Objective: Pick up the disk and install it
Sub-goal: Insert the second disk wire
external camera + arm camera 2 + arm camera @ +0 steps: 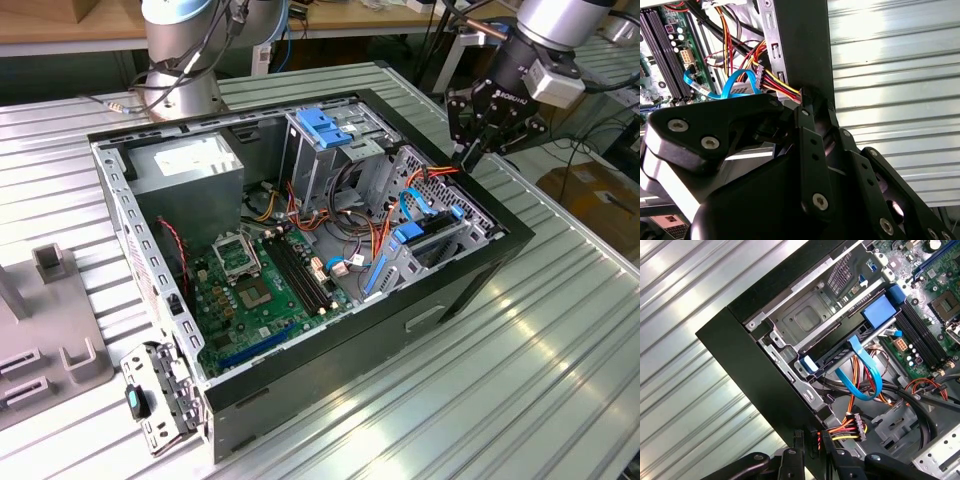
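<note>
Ribbed metal tabletop [520,380] carries open computer case [470,275]; gripper [470,155] hovers at its far edge, fingers closed on a power cable.

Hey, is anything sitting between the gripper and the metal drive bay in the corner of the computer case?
Yes. A bundle of red, yellow and black power wires with its connector lies right at the gripper, against the case's black wall. Past it, a blue flat cable loops between those wires and the drive bay.
</note>
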Available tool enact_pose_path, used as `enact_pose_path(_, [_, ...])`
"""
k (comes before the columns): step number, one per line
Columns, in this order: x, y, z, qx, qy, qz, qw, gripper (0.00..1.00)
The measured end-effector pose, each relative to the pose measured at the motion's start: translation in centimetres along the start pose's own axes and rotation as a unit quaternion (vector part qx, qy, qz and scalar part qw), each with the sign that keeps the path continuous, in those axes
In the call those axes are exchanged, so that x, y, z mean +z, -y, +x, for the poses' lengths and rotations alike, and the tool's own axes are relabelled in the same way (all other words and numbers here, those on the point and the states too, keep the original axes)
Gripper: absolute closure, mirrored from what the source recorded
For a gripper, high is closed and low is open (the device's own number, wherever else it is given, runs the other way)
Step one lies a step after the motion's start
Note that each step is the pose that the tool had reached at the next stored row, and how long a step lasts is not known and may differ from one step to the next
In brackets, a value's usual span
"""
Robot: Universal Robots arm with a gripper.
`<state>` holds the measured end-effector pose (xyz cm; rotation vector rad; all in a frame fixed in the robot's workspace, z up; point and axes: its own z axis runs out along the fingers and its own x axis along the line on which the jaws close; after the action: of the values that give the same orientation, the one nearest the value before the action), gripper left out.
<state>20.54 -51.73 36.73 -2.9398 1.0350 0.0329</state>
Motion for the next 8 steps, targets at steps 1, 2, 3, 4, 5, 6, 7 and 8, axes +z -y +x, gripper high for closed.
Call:
enact_pose_path(1, [0.0, 0.0, 0.0, 0.0, 0.0, 0.0, 1.0, 0.73])
enact_pose_path(2, [0.0, 0.0, 0.0, 0.0, 0.0, 0.0, 1.0, 0.73])
enact_pose_path(3, [0.0, 0.0, 0.0, 0.0, 0.0, 0.0, 1.0, 0.73])
enact_pose_path(4, [0.0, 0.0, 0.0, 0.0, 0.0, 0.0, 1.0, 0.73])
enact_pose_path(5, [0.0, 0.0, 0.0, 0.0, 0.0, 0.0, 1.0, 0.73])
enact_pose_path(6, [0.01, 0.0, 0.0, 0.0, 0.0, 0.0, 1.0, 0.73])
enact_pose_path(7, [0.0, 0.0, 0.0, 0.0, 0.0, 0.0, 1.0, 0.73])
enact_pose_path(8, [0.0, 0.0, 0.0, 0.0, 0.0, 0.0, 1.0, 0.73])
